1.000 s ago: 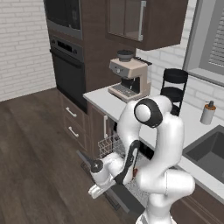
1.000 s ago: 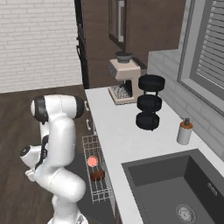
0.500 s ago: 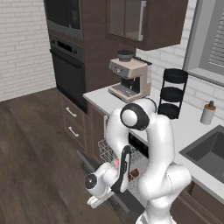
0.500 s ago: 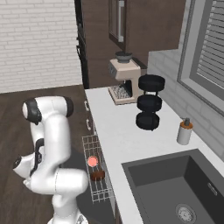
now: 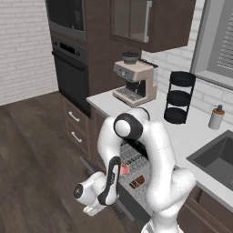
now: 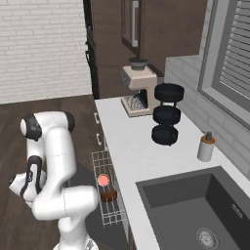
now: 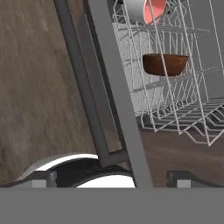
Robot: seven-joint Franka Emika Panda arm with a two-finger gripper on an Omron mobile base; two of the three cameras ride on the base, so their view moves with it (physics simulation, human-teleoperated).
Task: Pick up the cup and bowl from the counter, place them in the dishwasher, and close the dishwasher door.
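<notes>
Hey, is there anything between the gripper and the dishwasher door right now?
Nothing visible. In the hand view the open gripper faces the dishwasher door's edge directly, with only floor beside it. The cup and bowl sit beyond, inside the wire rack.

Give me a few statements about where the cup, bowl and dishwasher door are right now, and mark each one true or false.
1. The cup sits in the white wire rack of the dishwasher. True.
2. The bowl is on the counter by the coffee machine. False: it lies in the rack beside the cup.
3. The dishwasher door is fully shut. False: it hangs open, with the rack pulled out.
4. The gripper is low, near the floor, holding nothing. True.
5. The soap dispenser stands inside the sink. False: it stands on the counter behind it.
</notes>
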